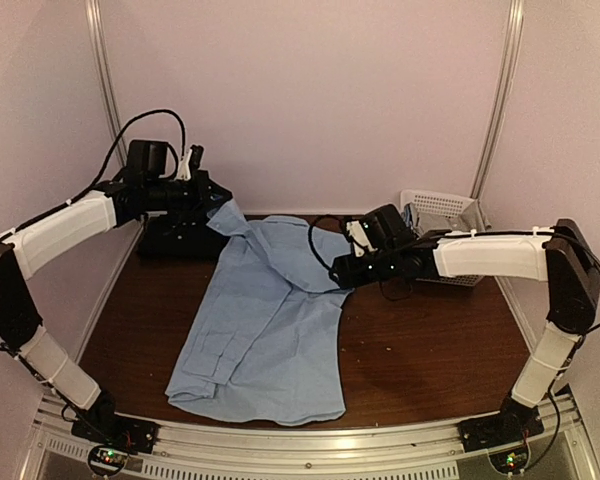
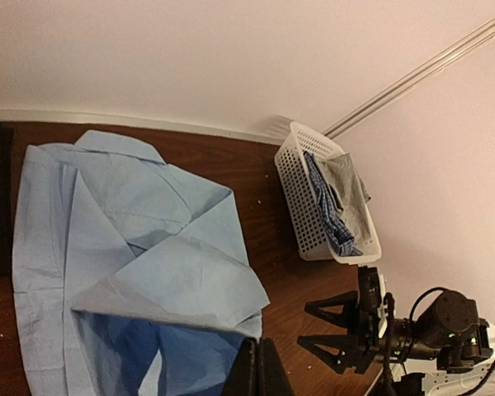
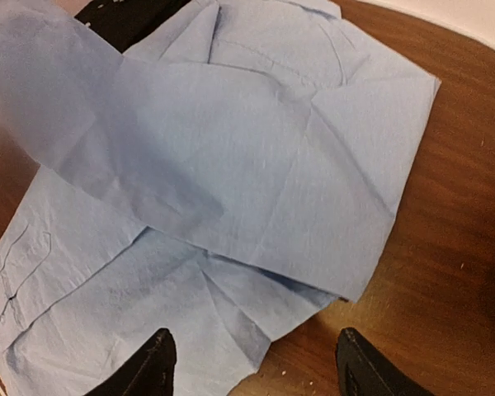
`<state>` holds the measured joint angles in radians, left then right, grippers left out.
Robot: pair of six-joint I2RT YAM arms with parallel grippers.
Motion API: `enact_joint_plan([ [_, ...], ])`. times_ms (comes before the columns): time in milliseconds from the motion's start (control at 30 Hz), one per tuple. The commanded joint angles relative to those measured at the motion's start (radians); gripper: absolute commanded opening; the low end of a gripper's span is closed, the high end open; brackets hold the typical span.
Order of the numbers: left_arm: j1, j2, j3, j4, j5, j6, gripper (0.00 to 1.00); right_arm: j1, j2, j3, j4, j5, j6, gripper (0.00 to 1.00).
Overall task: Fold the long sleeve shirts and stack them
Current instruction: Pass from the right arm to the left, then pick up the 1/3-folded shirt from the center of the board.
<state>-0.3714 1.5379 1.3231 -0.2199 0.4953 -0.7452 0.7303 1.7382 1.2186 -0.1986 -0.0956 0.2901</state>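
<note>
The light blue shirt [image 1: 270, 320] lies spread on the brown table, partly folded, with its collar end at the back. My left gripper [image 1: 216, 205] is shut on the end of a sleeve and holds it lifted. In the left wrist view the fingers [image 2: 249, 373] are closed with blue cloth [image 2: 165, 280] hanging from them. My right gripper [image 1: 338, 272] is open and empty, hovering over the shirt's right edge. In the right wrist view its fingers [image 3: 155, 365] straddle the shirt's edge [image 3: 264, 190]. The black shirt [image 1: 175, 238] lies at the back left, under the left arm.
A white lattice basket [image 1: 442, 208] with checked and grey cloth in it stands at the back right, and also shows in the left wrist view [image 2: 301, 198]. Bare brown table [image 1: 430, 350] lies right of the shirt. Walls close in the back and sides.
</note>
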Motion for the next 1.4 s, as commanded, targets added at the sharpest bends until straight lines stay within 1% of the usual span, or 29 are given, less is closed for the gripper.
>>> enact_joint_plan([
  [0,0.009,0.060,0.109,-0.096,-0.046,0.122,0.00,0.049,-0.042,-0.141,-0.018,-0.016,0.169,0.67],
  [133,0.009,0.090,0.169,-0.116,-0.037,0.147,0.00,0.148,-0.072,-0.240,-0.024,-0.008,0.283,0.65],
  [333,0.009,0.098,0.207,-0.138,-0.021,0.173,0.00,0.311,-0.167,-0.391,-0.040,0.019,0.498,0.62],
  [500,0.009,0.080,0.224,-0.146,-0.023,0.189,0.00,0.466,-0.190,-0.428,-0.052,0.047,0.664,0.59],
  [633,0.009,0.070,0.237,-0.146,-0.032,0.200,0.00,0.539,-0.179,-0.438,-0.050,0.054,0.770,0.50],
  [767,0.009,0.070,0.248,-0.136,-0.032,0.205,0.00,0.575,-0.171,-0.456,-0.031,0.058,0.857,0.45],
  [867,0.009,0.078,0.261,-0.129,-0.024,0.209,0.00,0.595,-0.157,-0.457,-0.022,0.061,0.892,0.42],
  [1000,0.009,0.103,0.294,-0.116,-0.016,0.209,0.00,0.608,-0.124,-0.447,-0.012,0.059,0.921,0.35],
  [1033,0.009,0.112,0.304,-0.109,-0.011,0.206,0.00,0.610,-0.124,-0.453,-0.004,0.060,0.927,0.32],
  [1100,0.008,0.132,0.324,-0.092,0.002,0.201,0.00,0.610,-0.139,-0.471,-0.006,0.075,0.942,0.18],
  [1133,0.007,0.141,0.335,-0.081,0.006,0.196,0.00,0.608,-0.152,-0.479,-0.034,0.089,0.950,0.11],
  [1200,0.005,0.169,0.372,-0.068,0.011,0.190,0.00,0.592,-0.190,-0.502,-0.101,0.137,0.960,0.01],
  [1367,-0.004,0.247,0.517,-0.065,0.016,0.189,0.00,0.557,-0.329,-0.585,-0.217,0.195,0.983,0.00],
])
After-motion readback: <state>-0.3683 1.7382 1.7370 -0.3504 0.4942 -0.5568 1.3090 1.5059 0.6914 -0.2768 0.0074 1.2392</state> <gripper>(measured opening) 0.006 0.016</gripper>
